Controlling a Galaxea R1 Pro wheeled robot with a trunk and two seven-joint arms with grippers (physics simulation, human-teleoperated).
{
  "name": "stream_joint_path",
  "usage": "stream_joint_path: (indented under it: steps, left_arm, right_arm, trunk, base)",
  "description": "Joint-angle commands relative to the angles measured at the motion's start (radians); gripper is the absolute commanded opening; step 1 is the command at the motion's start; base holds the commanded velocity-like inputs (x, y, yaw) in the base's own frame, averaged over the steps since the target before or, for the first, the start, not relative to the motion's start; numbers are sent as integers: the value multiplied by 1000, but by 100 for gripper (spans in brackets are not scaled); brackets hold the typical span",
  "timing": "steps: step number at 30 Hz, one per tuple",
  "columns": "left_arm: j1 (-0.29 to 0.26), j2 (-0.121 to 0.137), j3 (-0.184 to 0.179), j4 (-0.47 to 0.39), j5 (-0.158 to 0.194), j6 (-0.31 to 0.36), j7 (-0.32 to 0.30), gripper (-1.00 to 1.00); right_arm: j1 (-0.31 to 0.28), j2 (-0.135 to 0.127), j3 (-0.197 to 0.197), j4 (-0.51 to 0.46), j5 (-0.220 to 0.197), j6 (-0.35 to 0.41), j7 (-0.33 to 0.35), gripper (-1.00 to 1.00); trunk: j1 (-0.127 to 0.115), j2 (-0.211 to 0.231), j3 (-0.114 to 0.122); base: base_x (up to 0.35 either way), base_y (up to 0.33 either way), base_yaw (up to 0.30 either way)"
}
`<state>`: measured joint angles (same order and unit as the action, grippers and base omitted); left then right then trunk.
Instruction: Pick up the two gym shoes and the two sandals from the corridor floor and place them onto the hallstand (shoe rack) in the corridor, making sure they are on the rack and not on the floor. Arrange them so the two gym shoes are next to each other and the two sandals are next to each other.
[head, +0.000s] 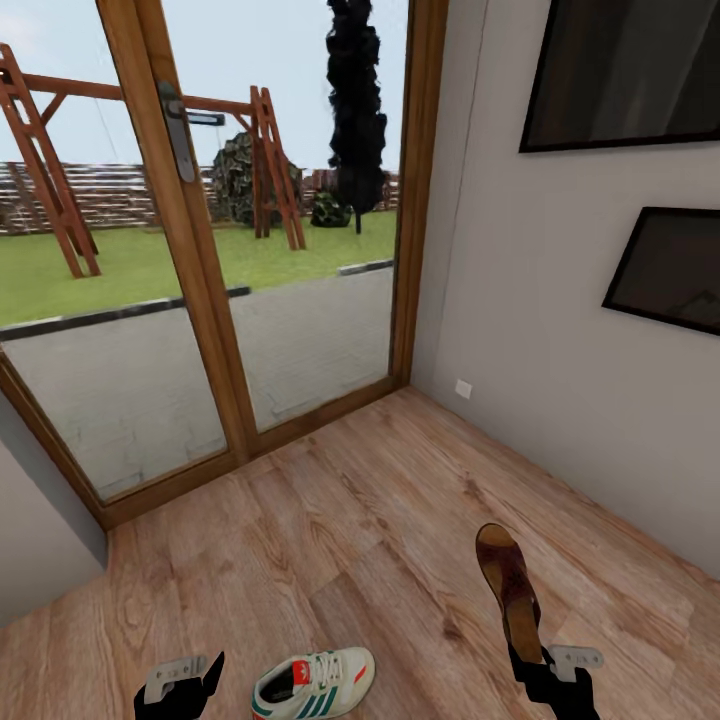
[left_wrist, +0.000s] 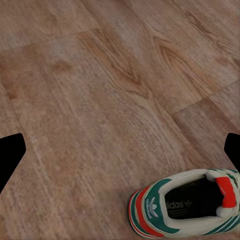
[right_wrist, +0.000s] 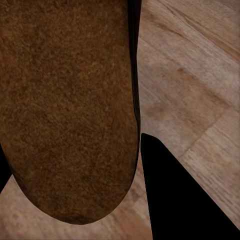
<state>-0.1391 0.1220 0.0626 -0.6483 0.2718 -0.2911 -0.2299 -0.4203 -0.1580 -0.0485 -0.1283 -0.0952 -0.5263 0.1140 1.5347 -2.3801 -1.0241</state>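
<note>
Shoes in sight number two: one gym shoe (head: 314, 683) lying on the corridor floor (head: 330, 520) and one sandal (head: 508, 590) held up in the air.

At the near left of the head view, the left gripper (head: 182, 682) hovers above the planks with its dark fingers spread wide and nothing between them. In the left wrist view the two fingertips (left_wrist: 10, 155) sit at opposite edges, with bare wood grain (left_wrist: 100, 100) between them and the gym shoe (left_wrist: 187, 205) off to one side, apart from both fingers.

Just right of that gripper, the gym shoe rests upright on its sole, green stripes and red tongue label showing.

Farther right, the right gripper (head: 530, 655) clamps one end of the sandal, which is held roughly level, its other end pointing forward and away, clear of the floor. The right wrist view shows the sandal's brown footbed (right_wrist: 70, 110) running between the fingers, one dark finger (right_wrist: 180, 200) against its edge.

Beyond, at the far left, a wood-framed glass door (head: 200, 260) looks onto paving and grass. A pale wall (head: 560, 380) on the right carries two dark framed pictures (head: 668, 268).
</note>
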Motion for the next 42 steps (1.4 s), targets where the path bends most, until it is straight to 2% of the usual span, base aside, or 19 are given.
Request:
stream_joint_path:
  steps: [1, 18, 23, 42]
  left_arm:
    - [-1, 0, 2, 1, 10, 0, -9, 100]
    - [-1, 0, 2, 1, 10, 1, -9, 100]
    - [-1, 0, 2, 1, 10, 1, -9, 100]
    - [-1, 0, 2, 0, 10, 1, -9, 100]
  right_arm:
    - [-1, 0, -4, 1, -14, -1, 12, -100]
    - [-1, 0, -5, 1, -15, -1, 10, -100]
    - [-1, 0, -5, 1, -15, -1, 10, -100]
    - [-1, 0, -5, 1, -15, -1, 10, -100]
  trunk:
    - [0, 0, -1]
    - [0, 0, -1]
    - [0, 0, -1]
    - [0, 0, -1]
  base:
    - [0, 0, 0]
    - [14, 67, -3]
    - [0, 126, -150]
    - [0, 4, -10]
